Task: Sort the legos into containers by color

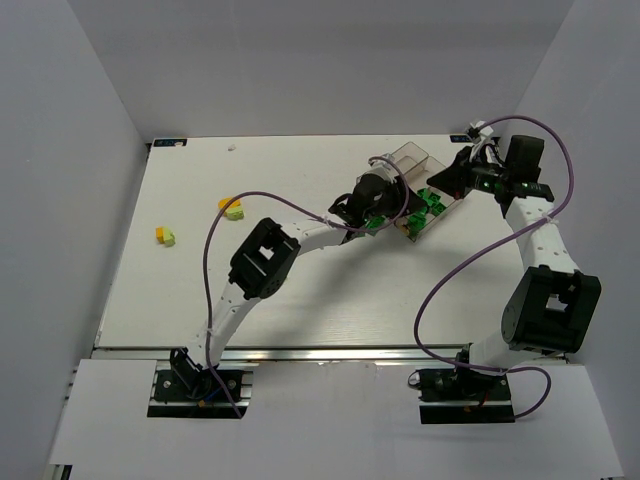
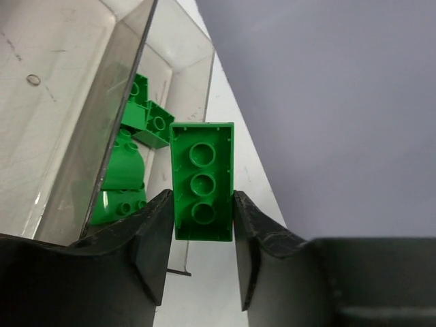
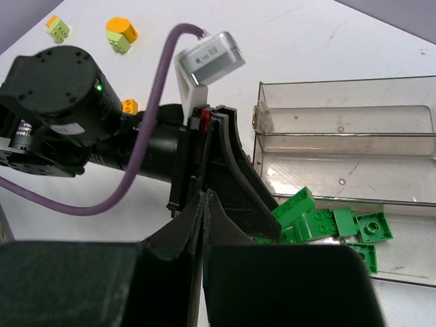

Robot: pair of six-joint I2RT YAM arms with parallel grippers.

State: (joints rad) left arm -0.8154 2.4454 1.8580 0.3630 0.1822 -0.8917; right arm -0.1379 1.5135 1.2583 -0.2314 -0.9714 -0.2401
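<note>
A dark green lego [image 2: 202,180], hollow underside facing the camera, sits between the fingers of my left gripper [image 2: 202,196], which is shut on it. It hangs at the outer rim of the containers [image 2: 116,102], beside the compartment holding several green legos [image 2: 126,170]. From above, my left gripper [image 1: 388,222] is at the near end of the clear containers [image 1: 418,158]. My right gripper [image 3: 206,195] is shut with nothing in it, close to the left gripper's fingers, beside the containers [image 3: 340,119] and their green legos [image 3: 334,221]. The other two compartments look bare.
Loose orange-yellow and lime legos lie at the table's left: one pair [image 1: 232,208] and another [image 1: 165,235], also in the right wrist view [image 3: 121,32] [image 3: 58,27], with a small orange piece [image 3: 129,105]. Purple cables loop over both arms. White walls enclose the table.
</note>
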